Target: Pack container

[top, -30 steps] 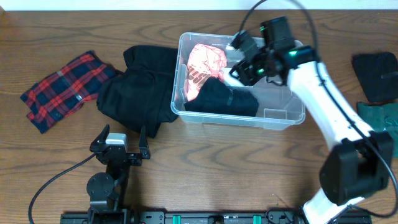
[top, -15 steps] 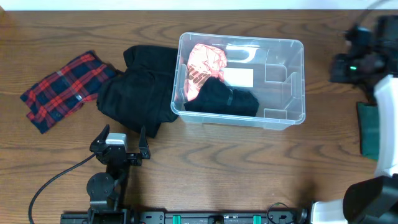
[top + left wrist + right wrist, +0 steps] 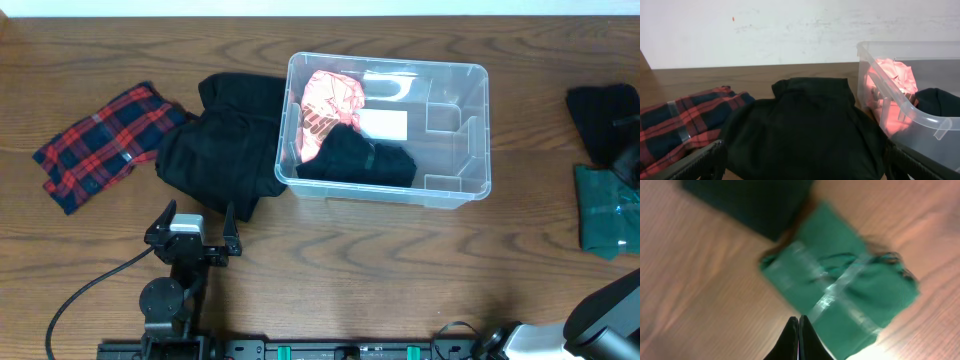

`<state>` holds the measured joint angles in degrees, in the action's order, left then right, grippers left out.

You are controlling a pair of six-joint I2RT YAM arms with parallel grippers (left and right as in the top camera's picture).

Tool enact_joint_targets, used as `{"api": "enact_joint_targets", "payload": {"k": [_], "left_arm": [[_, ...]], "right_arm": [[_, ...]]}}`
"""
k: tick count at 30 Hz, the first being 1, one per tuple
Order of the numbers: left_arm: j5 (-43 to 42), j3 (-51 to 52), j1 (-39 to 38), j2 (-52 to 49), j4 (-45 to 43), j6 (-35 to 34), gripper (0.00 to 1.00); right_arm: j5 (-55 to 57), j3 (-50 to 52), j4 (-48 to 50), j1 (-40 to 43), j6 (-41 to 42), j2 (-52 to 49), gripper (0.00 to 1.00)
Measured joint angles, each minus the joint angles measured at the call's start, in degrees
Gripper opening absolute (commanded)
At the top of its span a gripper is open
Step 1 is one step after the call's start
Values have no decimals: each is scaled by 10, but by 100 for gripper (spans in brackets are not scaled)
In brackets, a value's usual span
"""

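The clear container [image 3: 455,150] stands mid-table and holds a pink garment [image 3: 330,98], a black garment [image 3: 356,160] and its white label [image 3: 383,125]. My left gripper [image 3: 190,236] rests open and empty near the front edge, facing a black garment [image 3: 805,120] that lies against the container's left wall [image 3: 900,107]. My right gripper [image 3: 799,326] is shut and empty, hovering over the edge of a green taped cloth bundle [image 3: 845,295] at the far right of the table [image 3: 608,212].
A red and blue plaid cloth [image 3: 105,140] lies at the left, also in the left wrist view [image 3: 680,120]. A black cloth [image 3: 603,120] lies at the far right behind the green bundle, and shows in the right wrist view [image 3: 750,202].
My right arm has swung from over the container out to the right edge of the table, above the green bundle. The left arm has not moved.
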<state>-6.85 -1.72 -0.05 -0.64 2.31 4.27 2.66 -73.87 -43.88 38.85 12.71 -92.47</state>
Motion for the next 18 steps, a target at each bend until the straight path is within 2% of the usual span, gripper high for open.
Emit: {"api": "enact_joint_targets", "payload": {"k": [10,18], "left_arm": [[0,0,0,0,0,0,98],[0,0,0,0,0,0,98]], "right_arm": [[4,101,111,39,50,-1,1],[-71,103,212,24,0,-1,1]]}}
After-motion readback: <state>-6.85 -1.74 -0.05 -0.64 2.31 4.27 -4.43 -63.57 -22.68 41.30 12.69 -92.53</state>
